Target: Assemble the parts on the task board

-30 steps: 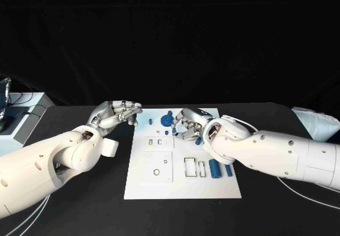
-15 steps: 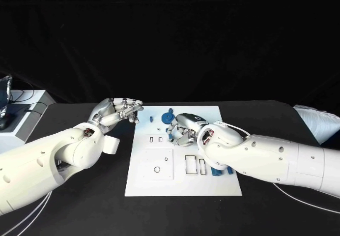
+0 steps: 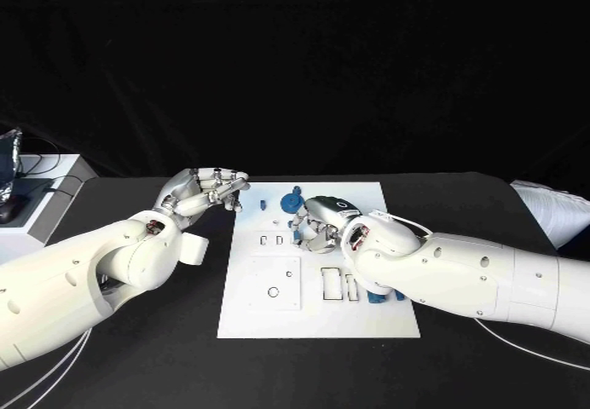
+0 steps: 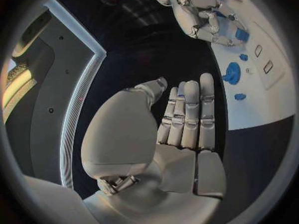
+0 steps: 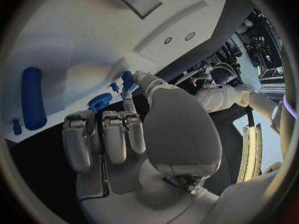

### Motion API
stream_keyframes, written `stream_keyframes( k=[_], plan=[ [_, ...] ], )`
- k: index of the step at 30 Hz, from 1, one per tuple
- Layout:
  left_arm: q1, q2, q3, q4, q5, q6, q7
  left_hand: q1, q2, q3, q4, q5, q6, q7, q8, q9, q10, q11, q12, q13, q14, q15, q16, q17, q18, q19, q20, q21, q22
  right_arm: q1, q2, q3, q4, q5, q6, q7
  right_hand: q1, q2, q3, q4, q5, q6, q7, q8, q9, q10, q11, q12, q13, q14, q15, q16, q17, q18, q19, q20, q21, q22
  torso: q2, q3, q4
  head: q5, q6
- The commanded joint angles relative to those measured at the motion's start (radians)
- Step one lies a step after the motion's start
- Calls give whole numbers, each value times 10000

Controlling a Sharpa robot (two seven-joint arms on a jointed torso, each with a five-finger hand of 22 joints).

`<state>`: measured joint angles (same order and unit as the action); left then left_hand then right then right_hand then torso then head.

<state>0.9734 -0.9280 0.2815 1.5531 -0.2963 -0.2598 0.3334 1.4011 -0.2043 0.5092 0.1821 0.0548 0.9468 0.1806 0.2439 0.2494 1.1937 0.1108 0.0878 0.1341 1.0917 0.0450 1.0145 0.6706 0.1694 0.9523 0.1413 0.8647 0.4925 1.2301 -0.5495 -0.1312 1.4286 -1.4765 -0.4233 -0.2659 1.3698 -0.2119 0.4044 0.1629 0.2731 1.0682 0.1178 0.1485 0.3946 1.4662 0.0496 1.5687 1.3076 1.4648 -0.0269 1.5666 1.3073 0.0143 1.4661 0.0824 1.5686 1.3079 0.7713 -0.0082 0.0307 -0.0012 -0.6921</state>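
A white task board [image 3: 317, 324] lies flat in the middle of a black table [image 3: 492, 366], with two white robot arms reaching over its far end.

The right hand [image 3: 316, 225] hovers low over the far middle of the board, fingers curled downward. The right wrist view shows a small blue peg [image 5: 127, 79] at its fingertips, seemingly pinched, though the grasp is not fully clear. The left hand [image 3: 205, 192] floats just off the board's far left edge, fingers bent inward; whether it holds anything cannot be told.

Blue parts lie scattered on the board. Counted in the head view: one round gear [image 3: 290, 203] at the far edge, one small piece [image 3: 263, 205] to the left of it, and two bars partly hidden under the right forearm. The right wrist view shows a long blue bar [image 5: 32, 97] and a tiny blue pin [image 5: 17, 126] beside it. Others may be hidden.

The parts look like small, hard, lightweight plastic, probably smooth and easily knocked aside. The gear is best taken by its rim, pegs pinched at the sides, and the bars across their narrow middles.
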Motion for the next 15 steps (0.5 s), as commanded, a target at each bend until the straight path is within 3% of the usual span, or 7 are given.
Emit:
stream_keyframes(
  k=[1, 15],
  plan=[
    [-7, 13, 7, 14, -6, 169, 66, -88, 3, 15, -52, -26, -88, -8, 26, 14, -50, 16, -53, 14, 78, -26, 41, -15, 140, 72, -7, 42, 15, -10, 5, 0, -27, -383, -3, -46, -80, -16, 0, 63, 28, -32, 13, 56, 8, 1046, -80, 21, 2632, 1060, -62, 42, 2634, -143, 1047, -94, 22, 2629, -7, -2, -6, 16, -24],
    [-7, 14, 7, 12, -6, 172, 62, -113, 3, 12, -45, -26, -82, -10, 32, 23, -47, 14, -49, 17, 75, -26, 76, -26, 139, 69, -7, 69, 26, -32, 91, 0, -134, -432, 143, -22, -97, -39, -11, 66, 12, -43, 15, 58, 8, 1046, -78, 21, 2632, 1060, -62, 42, 2634, -143, 1047, -93, 22, 2629, -4, 3, -10, 20, -46]
  ],
)
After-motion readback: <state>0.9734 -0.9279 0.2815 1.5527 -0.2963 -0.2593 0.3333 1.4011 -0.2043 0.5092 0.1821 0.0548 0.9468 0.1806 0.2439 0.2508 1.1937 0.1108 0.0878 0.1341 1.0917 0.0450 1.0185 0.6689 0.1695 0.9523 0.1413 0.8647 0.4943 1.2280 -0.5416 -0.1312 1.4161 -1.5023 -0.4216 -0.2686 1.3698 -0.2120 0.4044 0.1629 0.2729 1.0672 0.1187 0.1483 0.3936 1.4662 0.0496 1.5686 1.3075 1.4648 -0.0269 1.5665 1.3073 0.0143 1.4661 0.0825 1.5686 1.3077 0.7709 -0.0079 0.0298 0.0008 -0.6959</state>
